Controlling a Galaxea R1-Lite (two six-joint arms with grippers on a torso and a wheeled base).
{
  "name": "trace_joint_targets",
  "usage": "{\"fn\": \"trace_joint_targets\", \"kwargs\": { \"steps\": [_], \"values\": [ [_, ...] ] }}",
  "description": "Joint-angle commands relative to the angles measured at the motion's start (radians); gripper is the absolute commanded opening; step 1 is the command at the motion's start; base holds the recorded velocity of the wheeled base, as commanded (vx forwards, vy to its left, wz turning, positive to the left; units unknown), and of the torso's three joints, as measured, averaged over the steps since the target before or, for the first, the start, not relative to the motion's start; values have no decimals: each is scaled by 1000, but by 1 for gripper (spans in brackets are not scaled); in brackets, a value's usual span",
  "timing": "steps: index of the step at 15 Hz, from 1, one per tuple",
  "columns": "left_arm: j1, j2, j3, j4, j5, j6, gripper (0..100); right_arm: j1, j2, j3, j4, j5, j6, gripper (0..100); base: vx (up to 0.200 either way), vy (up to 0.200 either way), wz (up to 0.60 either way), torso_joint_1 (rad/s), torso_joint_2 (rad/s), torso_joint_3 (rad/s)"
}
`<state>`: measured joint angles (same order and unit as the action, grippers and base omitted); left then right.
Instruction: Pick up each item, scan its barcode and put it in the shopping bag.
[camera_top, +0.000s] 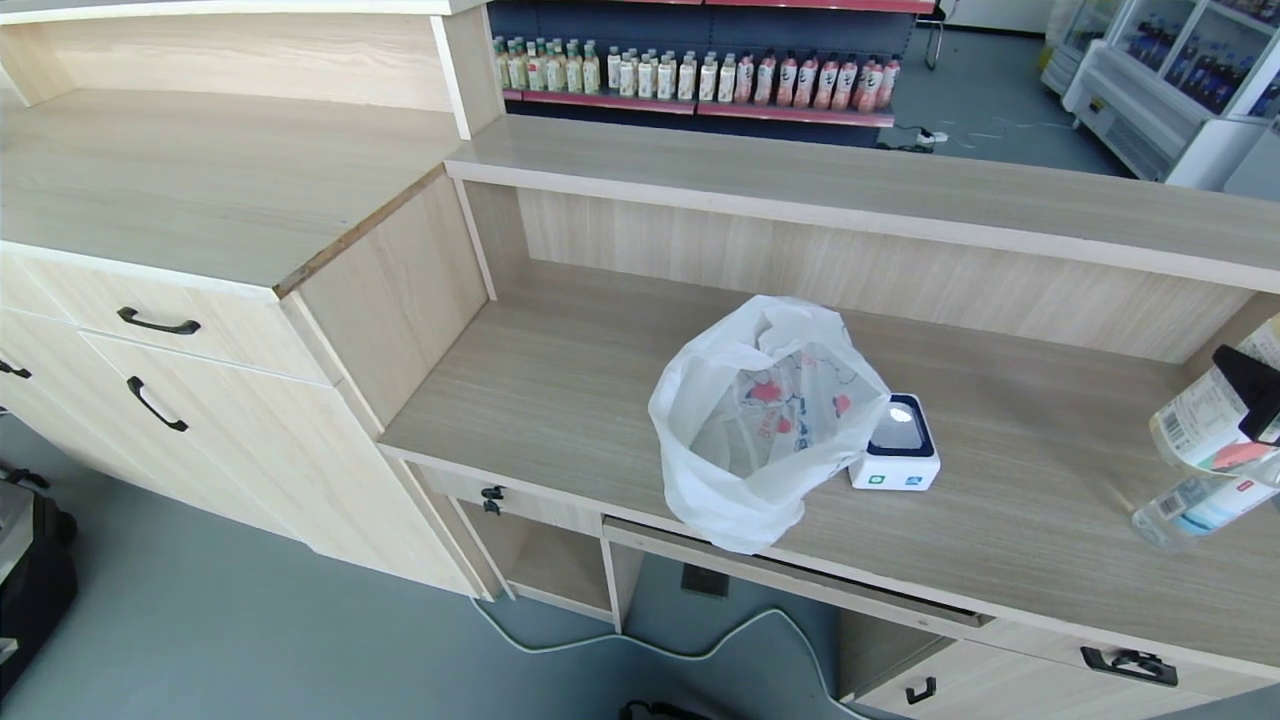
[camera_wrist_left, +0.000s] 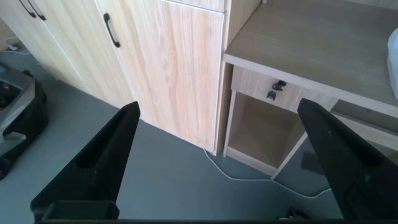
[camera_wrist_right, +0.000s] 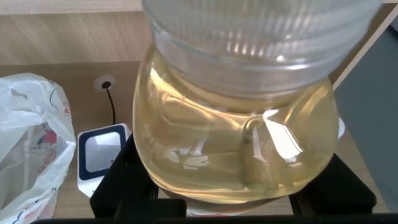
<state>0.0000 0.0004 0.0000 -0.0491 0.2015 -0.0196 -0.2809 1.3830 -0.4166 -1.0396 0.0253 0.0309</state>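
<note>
My right gripper (camera_top: 1250, 400) is shut on a clear bottle (camera_top: 1205, 415) of pale yellow drink, held tilted above the counter's right end. Close up, the bottle (camera_wrist_right: 236, 143) sits between the gripper's black fingers (camera_wrist_right: 124, 186). A second clear bottle (camera_top: 1195, 508) with a blue and red label lies just below it on the counter. The white shopping bag (camera_top: 765, 420) stands open mid-counter, with the small white scanner (camera_top: 897, 445) touching its right side. The scanner (camera_wrist_right: 99, 155) and the bag (camera_wrist_right: 31, 162) lie to the left of the held bottle. My left gripper (camera_wrist_left: 217, 168) hangs open and empty above the grey floor.
The wooden counter (camera_top: 560, 400) has a raised back ledge (camera_top: 800, 180) and a taller cabinet (camera_top: 200, 180) on the left. Drawers with black handles (camera_top: 158, 323) face the floor. A cable (camera_top: 640, 650) runs under the counter.
</note>
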Motion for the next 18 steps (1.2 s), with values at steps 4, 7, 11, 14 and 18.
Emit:
{"fn": "trace_joint_targets", "kwargs": {
  "steps": [4, 7, 11, 14, 18],
  "values": [
    [0, 0, 0, -1, 1, 3, 100, 8, 2, 32, 0, 7, -6, 0, 0, 200, 0, 5, 5, 2],
    [0, 0, 0, -1, 1, 0, 100, 9, 18, 18, 3, 8, -9, 0, 0, 133, 0, -2, 2, -2],
    [0, 0, 0, -1, 4, -13, 100, 52, 96, -105, -2, 10, -9, 0, 0, 0, 0, 0, 0, 0],
    [0, 0, 0, -1, 4, -13, 100, 170, 197, -197, -5, 8, -51, 0, 0, 0, 0, 0, 0, 0],
    [0, 0, 0, -1, 4, -13, 100, 384, 418, -330, -162, 5, -52, 0, 0, 0, 0, 0, 0, 0]
  ]
}}
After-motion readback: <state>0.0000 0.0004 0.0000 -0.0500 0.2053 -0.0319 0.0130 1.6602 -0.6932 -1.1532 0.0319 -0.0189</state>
